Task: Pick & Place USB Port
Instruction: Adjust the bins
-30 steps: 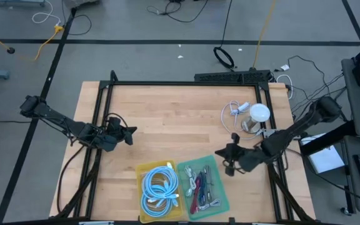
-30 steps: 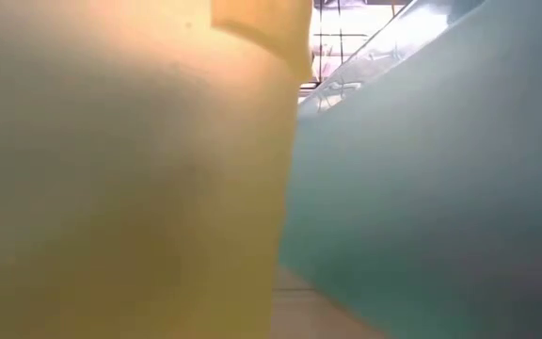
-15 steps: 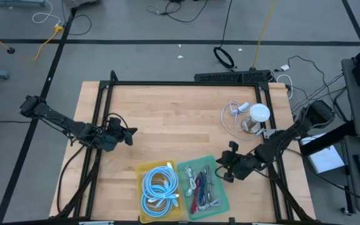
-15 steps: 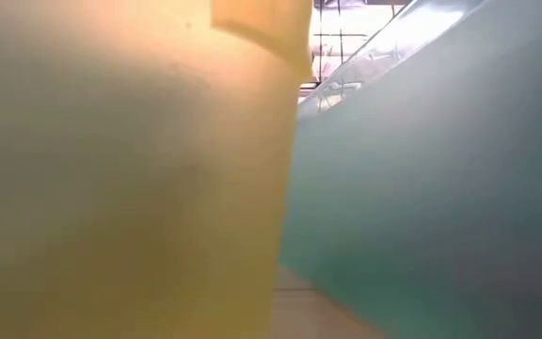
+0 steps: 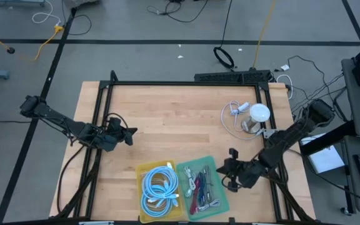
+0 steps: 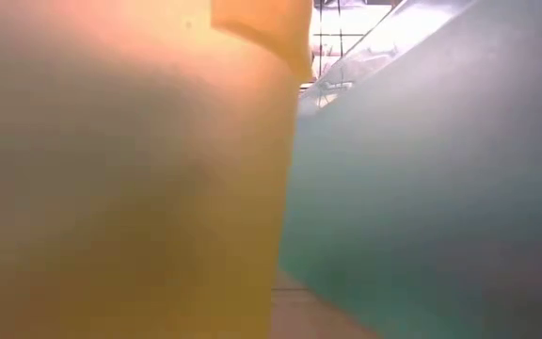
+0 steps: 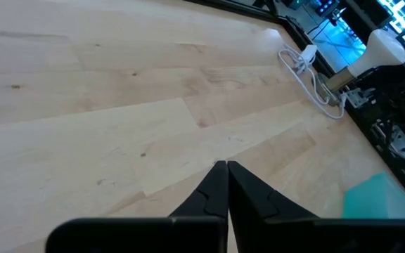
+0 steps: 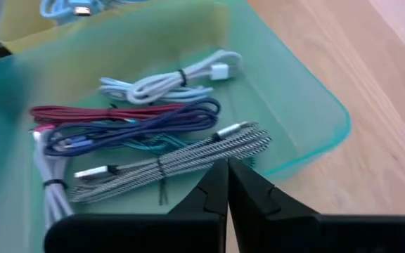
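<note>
Several bundled USB cables lie in the green bin point(image 8: 329, 133): a white one point(image 8: 167, 81), a red one point(image 8: 83, 112), a blue one point(image 8: 153, 123) and a braided black-and-white one point(image 8: 181, 158). My right gripper point(image 8: 226, 163) is shut and hovers over the braided cable at the bin's right side point(image 5: 225, 177), holding nothing. My left gripper point(image 5: 132, 132) waits shut above the bare wood at the table's left point(image 7: 226, 164). A loose white cable point(image 5: 233, 112) lies on the table at the far right.
A yellow bin point(image 5: 140, 172) with coiled light-blue cables point(image 5: 160, 186) stands left of the green bin point(image 5: 216, 161). A white round-topped object point(image 5: 259, 114) stands by the loose cable. Both bins' walls point(image 6: 130, 169) fill the low view. Bare wood point(image 5: 174, 119) spreads across the middle.
My right gripper has moved toward the table's near edge and a little down, turning as it went, and now hangs over the green bin's right side. It has stayed shut. The cables have not moved.
</note>
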### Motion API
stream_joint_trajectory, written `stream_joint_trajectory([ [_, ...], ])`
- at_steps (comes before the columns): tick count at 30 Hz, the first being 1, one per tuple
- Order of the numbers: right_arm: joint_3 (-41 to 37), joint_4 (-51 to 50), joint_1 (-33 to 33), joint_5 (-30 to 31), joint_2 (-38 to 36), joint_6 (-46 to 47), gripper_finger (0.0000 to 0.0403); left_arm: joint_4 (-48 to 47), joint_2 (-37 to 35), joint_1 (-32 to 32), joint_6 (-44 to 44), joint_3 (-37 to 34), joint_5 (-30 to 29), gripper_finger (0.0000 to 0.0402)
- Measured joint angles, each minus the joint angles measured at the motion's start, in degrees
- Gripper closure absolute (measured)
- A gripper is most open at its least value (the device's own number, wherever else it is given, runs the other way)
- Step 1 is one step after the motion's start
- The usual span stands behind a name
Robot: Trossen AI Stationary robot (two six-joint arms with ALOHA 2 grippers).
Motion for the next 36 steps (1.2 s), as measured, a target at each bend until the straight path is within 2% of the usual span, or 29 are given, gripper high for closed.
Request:
stream_joint_trajectory([
  [8,1.8,-0.6,2.6,0.3,0.0,0.7,0.0403,0.1,0.0,0.0,-0.3,0.0,-0.1,0.0392],
  [12,4.0,-4.6,2.7,7.0,0.0,-1.7,0.0403,0.7,0.0,0.0,-0.2,0.0,0.0,0.0399],
  [15,6.2,-7.0,-1.0,10.9,0.0,-5.4,0.0403,0.7,0.0,0.1,-0.2,0.0,-0.2,0.0394],
  [20,7.4,-6.2,-9.3,10.8,0.4,-11.5,0.0403,0.7,0.0,0.2,-0.3,0.0,-0.6,0.0399],
  [22,7.6,-6.1,-12.3,9.8,1.0,-12.9,0.0403,1.1,0.0,0.2,-0.3,0.0,-0.6,0.0398],
  [28,7.5,-6.6,-18.5,0.0,5.0,-16.0,0.0403,2.7,0.0,0.1,0.0,0.0,0.5,0.0399],
  [32,7.5,-6.5,-19.5,-5.2,8.3,-17.3,0.0403,2.7,0.0,0.1,0.0,0.0,1.3,0.0394],
  [36,7.5,-6.9,-18.5,-7.6,9.4,-17.1,0.0403,2.7,0.0,0.1,0.1,0.0,1.4,0.0399],
])
